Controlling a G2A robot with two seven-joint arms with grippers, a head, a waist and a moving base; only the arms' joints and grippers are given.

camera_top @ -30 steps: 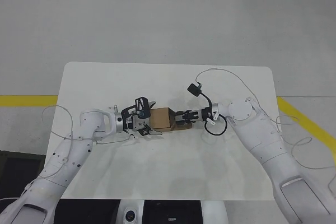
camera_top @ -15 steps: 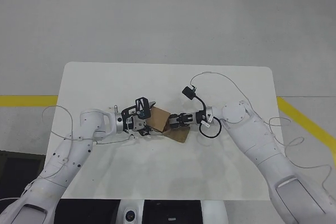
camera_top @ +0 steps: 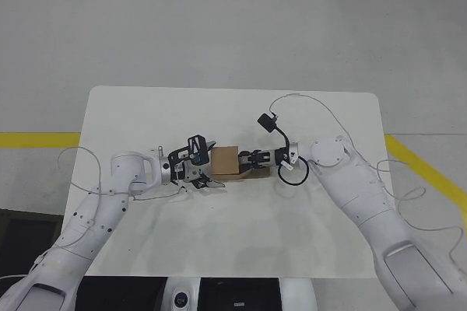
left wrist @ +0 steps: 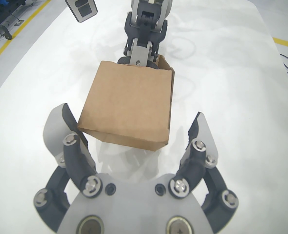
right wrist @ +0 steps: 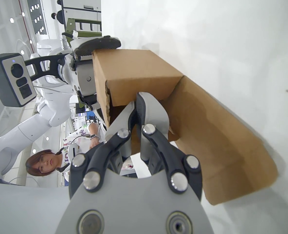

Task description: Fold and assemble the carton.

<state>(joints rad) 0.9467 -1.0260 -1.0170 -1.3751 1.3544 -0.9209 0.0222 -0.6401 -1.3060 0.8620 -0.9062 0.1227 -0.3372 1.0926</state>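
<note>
A small brown carton (camera_top: 224, 162) is held up above the white table (camera_top: 140, 117) between my two grippers. My left gripper (camera_top: 208, 172) is open at the carton's left end. In the left wrist view its fingers (left wrist: 68, 120) straddle the carton (left wrist: 129, 98), one pad touching a corner. My right gripper (camera_top: 247, 161) is at the other end, shut on the edge of a carton wall (right wrist: 124, 108). In the right wrist view the right gripper (right wrist: 137, 99) pinches that edge, and an open flap (right wrist: 219, 142) lies out beside it. The carton's inside is mostly hidden.
A thin white cable (camera_top: 319, 105) loops over the table's far right part. The right wrist's camera module (camera_top: 266, 121) sticks out above the carton's right end. Bare tabletop lies in front of and behind the carton.
Half a second ago the carton was skewed, its right end swung toward the front. Now it is straight again, and the right gripper has moved back with it.
</note>
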